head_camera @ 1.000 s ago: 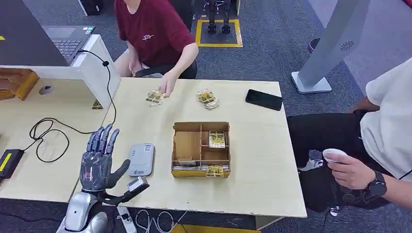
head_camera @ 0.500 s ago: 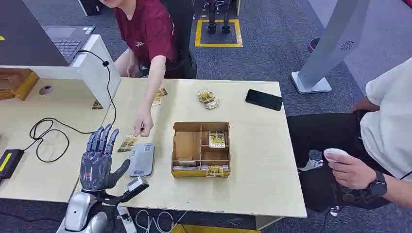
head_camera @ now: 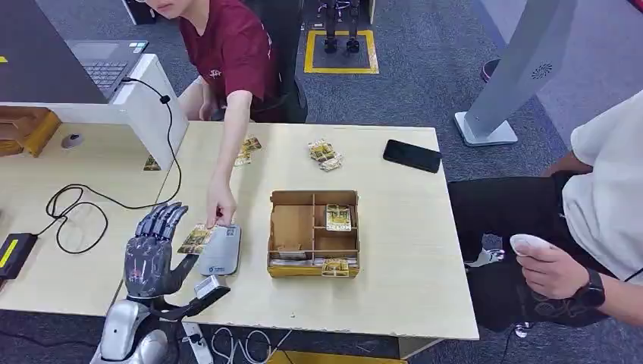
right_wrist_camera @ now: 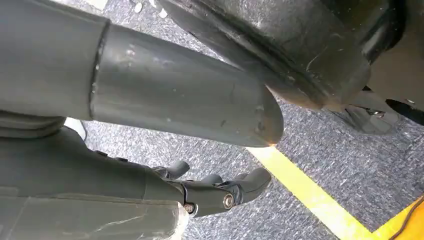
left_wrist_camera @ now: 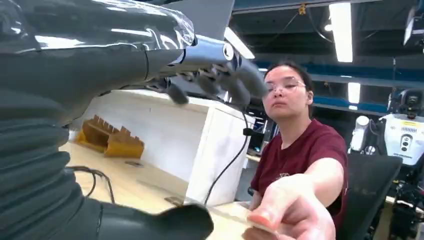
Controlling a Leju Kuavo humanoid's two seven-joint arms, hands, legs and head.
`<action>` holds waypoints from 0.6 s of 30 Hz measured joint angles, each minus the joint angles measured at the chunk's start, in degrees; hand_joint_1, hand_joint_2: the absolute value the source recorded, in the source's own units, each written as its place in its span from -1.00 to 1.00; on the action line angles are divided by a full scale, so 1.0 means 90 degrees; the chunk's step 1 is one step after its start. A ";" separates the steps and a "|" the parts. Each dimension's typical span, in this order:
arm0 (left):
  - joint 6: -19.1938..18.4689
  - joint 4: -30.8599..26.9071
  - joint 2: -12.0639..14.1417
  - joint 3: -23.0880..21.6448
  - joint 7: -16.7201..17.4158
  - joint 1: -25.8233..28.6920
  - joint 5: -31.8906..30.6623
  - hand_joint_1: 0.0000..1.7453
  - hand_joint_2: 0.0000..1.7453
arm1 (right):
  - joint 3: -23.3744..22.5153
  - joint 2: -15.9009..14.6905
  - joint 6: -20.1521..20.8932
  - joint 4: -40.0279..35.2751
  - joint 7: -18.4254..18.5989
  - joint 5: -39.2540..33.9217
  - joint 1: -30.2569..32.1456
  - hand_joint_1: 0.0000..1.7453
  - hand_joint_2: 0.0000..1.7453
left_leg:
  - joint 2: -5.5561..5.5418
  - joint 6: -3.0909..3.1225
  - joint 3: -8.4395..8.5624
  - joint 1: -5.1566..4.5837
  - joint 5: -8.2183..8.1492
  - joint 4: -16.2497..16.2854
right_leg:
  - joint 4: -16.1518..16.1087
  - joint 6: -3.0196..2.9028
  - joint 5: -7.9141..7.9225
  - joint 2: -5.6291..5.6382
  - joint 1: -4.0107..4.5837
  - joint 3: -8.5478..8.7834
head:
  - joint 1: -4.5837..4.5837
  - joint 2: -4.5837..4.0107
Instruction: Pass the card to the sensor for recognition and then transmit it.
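Observation:
My left hand (head_camera: 152, 254) is raised over the table's front left corner, thumb out and fingers (left_wrist_camera: 215, 75) bent forward, apart from the thumb. A person in a red shirt reaches across and holds a yellow patterned card (head_camera: 196, 238) between my thumb and fingers; their hand (head_camera: 221, 211) still grips its far end. The card lies at the left edge of the grey flat sensor (head_camera: 221, 251). In the left wrist view the person's fingertips (left_wrist_camera: 280, 212) hold the card just beyond my thumb. My right hand (right_wrist_camera: 220, 192) hangs over grey floor, fingers loosely bent, holding nothing.
A divided cardboard box (head_camera: 312, 199) with cards stands right of the sensor. Loose card piles (head_camera: 324, 154) (head_camera: 247, 150) and a black phone (head_camera: 412, 155) lie at the far side. Black cables (head_camera: 76, 216) loop at left. A seated person at right holds a white device (head_camera: 531, 244).
The person picked a card from the far pile and brought it down to my left hand, by the sensor. My left fingers have bent forward a little.

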 joint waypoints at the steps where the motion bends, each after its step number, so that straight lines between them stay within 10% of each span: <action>1: 0.0000 0.0000 -0.0002 0.0000 -0.0034 0.0000 0.0087 1.00 1.00 | 0.0000 0.0005 0.0000 0.0000 0.0000 0.0000 0.0000 -1.00 -1.00 | 0.0000 0.0000 0.0000 0.0000 0.0000 0.0000 | 0.0000 0.0000 0.0000 0.0000 0.0000 0.0000 | 0.0000 0.0000; 18: 0.0000 0.0000 -0.0019 0.0000 -0.0221 0.0001 0.0543 1.00 1.00 | 0.0000 0.0012 -0.0007 -0.0002 0.0000 -0.0002 0.0000 -1.00 -1.00 | 0.0000 0.0000 0.0000 0.0000 0.0000 0.0000 | 0.0000 0.0000 0.0000 0.0000 0.0000 0.0000 | 0.0000 0.0000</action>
